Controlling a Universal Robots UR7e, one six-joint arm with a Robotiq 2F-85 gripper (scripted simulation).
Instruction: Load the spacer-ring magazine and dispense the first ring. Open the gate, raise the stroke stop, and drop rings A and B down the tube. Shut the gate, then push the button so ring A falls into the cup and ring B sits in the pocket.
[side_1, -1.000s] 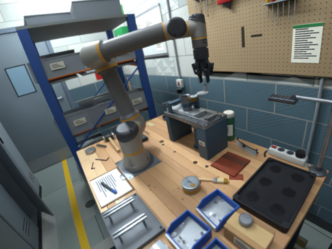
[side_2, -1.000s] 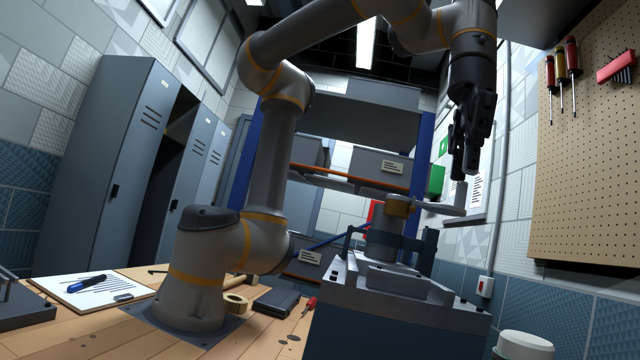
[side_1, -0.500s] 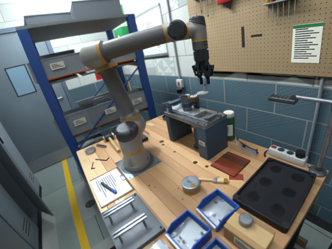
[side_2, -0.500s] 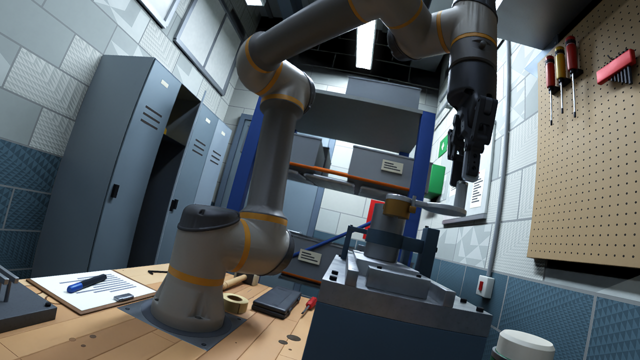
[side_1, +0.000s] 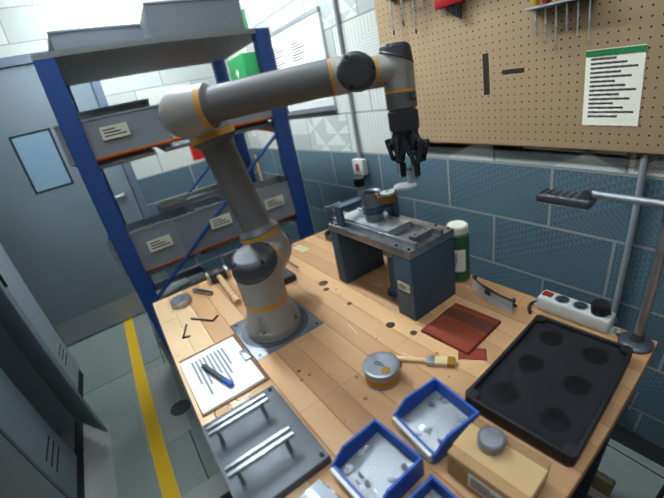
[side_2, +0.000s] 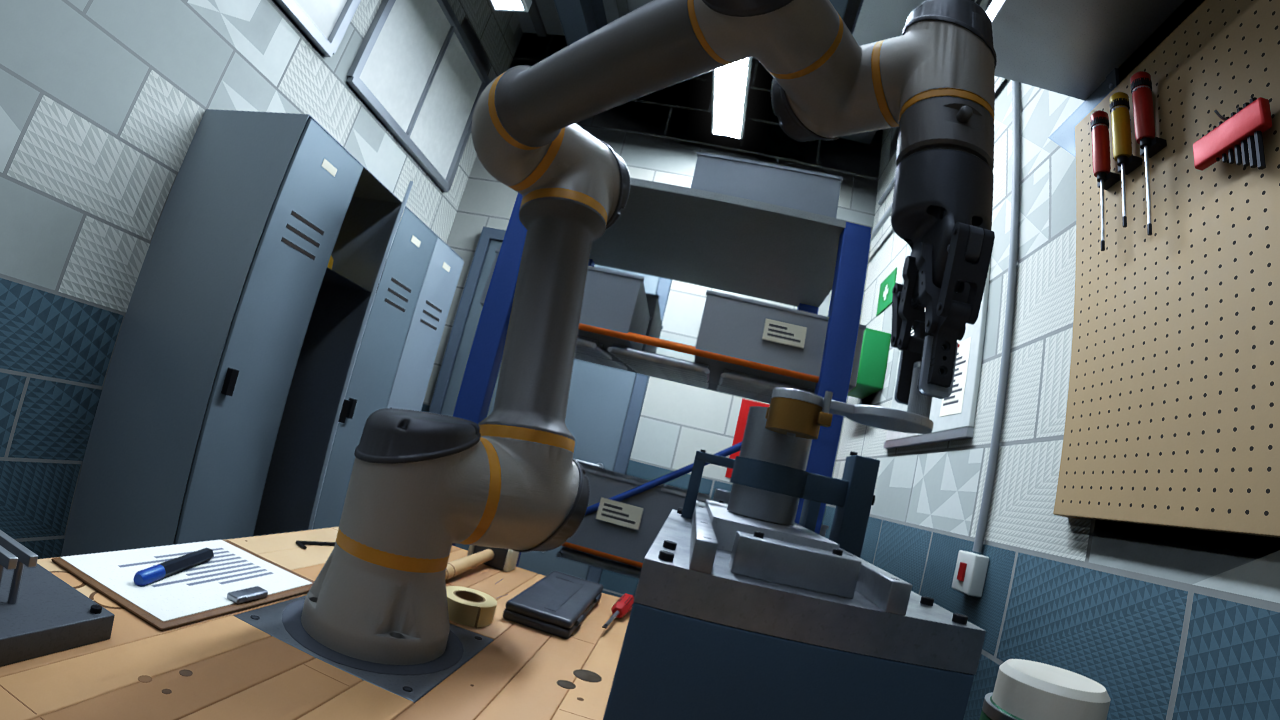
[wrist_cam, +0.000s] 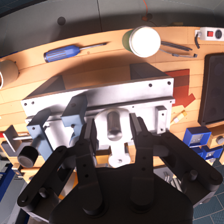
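The knurled knob of the gate (wrist_cam: 114, 123) stands half hidden between my fingers. My gripper (side_1: 409, 170) is open and holds nothing, its fingers hanging either side of the knob. The pale gate arm (side_2: 873, 415) is swung out sideways from the brass collar (side_2: 795, 414) on top of the grey tube (side_1: 373, 205), which rises from the steel magazine block (side_1: 399, 230) on its blue-grey stand. A grey disc lies on a cardboard box at the near right of the bench. The cup and pocket are not visible.
A pegboard (side_1: 525, 69) with tools hangs behind the magazine, and a green bottle (side_1: 458, 249) stands just right of it. A black tray (side_1: 552, 383), blue bins (side_1: 434, 418), a tin with a brush (side_1: 382, 369) and a red mat (side_1: 461, 324) occupy the bench front.
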